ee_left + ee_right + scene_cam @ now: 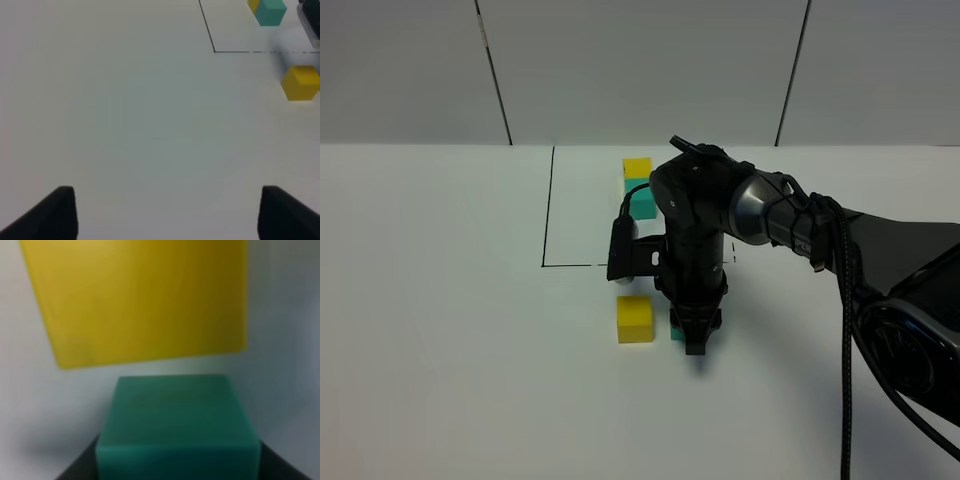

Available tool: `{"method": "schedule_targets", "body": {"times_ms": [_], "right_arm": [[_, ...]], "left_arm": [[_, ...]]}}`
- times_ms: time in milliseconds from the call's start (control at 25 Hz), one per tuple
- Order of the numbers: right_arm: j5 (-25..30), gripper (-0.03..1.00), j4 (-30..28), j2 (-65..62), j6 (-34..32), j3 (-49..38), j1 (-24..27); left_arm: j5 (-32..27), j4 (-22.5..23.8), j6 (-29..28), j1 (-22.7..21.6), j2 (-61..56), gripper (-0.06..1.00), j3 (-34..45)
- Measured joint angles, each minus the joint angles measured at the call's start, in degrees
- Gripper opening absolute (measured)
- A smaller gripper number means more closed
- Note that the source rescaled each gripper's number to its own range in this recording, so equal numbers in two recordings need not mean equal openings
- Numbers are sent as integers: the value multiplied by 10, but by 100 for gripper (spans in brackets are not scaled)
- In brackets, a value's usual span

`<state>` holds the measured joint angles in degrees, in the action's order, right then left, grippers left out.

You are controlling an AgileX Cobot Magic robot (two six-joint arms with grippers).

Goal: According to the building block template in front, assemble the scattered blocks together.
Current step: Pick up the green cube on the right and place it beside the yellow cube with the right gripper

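The template, a yellow cube [637, 168] joined to a teal-green cube [642, 203], stands at the back inside a thin black-line rectangle [548, 215]; my right arm partly covers it. It also shows in the left wrist view [270, 12]. The loose yellow cube [635, 319] [300, 82] [135, 300] sits on the table in front of the rectangle. My right gripper [693, 335] [177, 467] points down beside it, shut on the loose teal-green cube [676, 332] [175, 425], a narrow gap from the yellow one. My left gripper [165, 215] is open and empty over bare table, out of the exterior view.
The white table [440, 320] meets a grey panelled wall [640, 60] at the back. My right arm [880, 260] and its cable stretch in from the right edge.
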<state>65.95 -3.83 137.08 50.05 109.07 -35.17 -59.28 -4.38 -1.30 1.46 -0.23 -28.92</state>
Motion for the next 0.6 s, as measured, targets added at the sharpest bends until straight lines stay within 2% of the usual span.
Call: {"method": "schedule_targets", "body": {"times_ms": [600], "right_arm": [[-15,1,8,1,-4,0,-12]], "left_arm": [[0,0,0,0,0,64,0]]}}
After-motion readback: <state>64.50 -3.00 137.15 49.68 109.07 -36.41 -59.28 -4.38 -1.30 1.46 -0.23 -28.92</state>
